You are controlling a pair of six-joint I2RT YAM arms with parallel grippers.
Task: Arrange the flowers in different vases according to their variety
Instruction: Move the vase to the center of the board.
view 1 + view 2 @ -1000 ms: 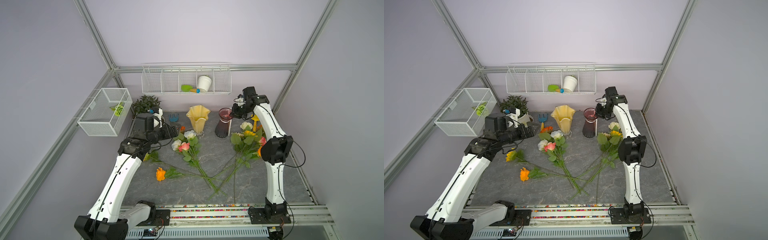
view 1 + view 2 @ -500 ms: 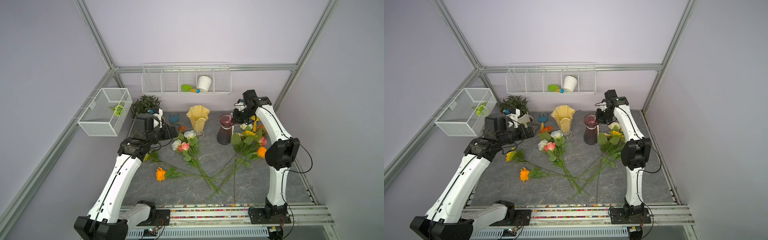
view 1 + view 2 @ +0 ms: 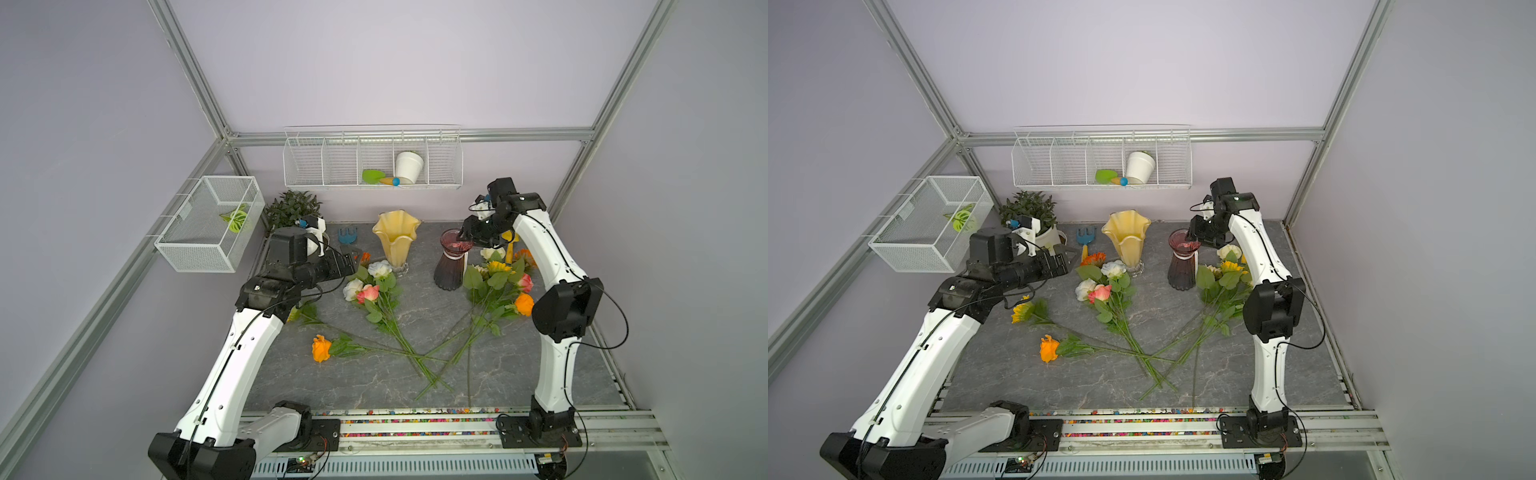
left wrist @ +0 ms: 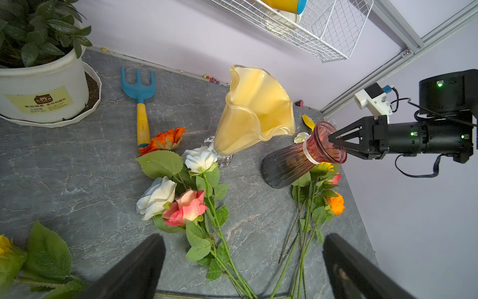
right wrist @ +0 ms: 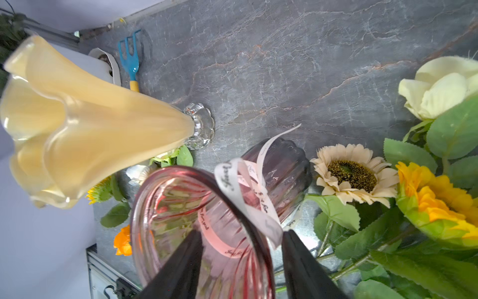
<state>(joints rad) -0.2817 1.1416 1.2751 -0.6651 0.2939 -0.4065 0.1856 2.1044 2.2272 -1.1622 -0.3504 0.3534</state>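
In both top views my right gripper (image 3: 465, 240) sits at the rim of the upright purple vase (image 3: 451, 270), one o'clock from the middle of the table (image 3: 374, 382). The yellow vase (image 3: 395, 243) stands at twelve, and the flowers (image 3: 490, 299) lie flat at six o'clock of both.

Left wrist view: my left gripper (image 4: 241, 240) gapes wide and empty above the roses (image 4: 186, 207).

Right wrist view: my right gripper's fingers (image 5: 186, 259) straddle the rim, parted and not pinching it.

**Bright colours on grey**

The surface (image 3: 374, 386) is grey with thin pale lines. The yellow vase (image 3: 395, 243) is shiny. The purple vase (image 3: 449, 272) has dark ribs and a pink rim. The orange rose (image 3: 321, 348) and pink rose (image 3: 368, 293) have green leaves.
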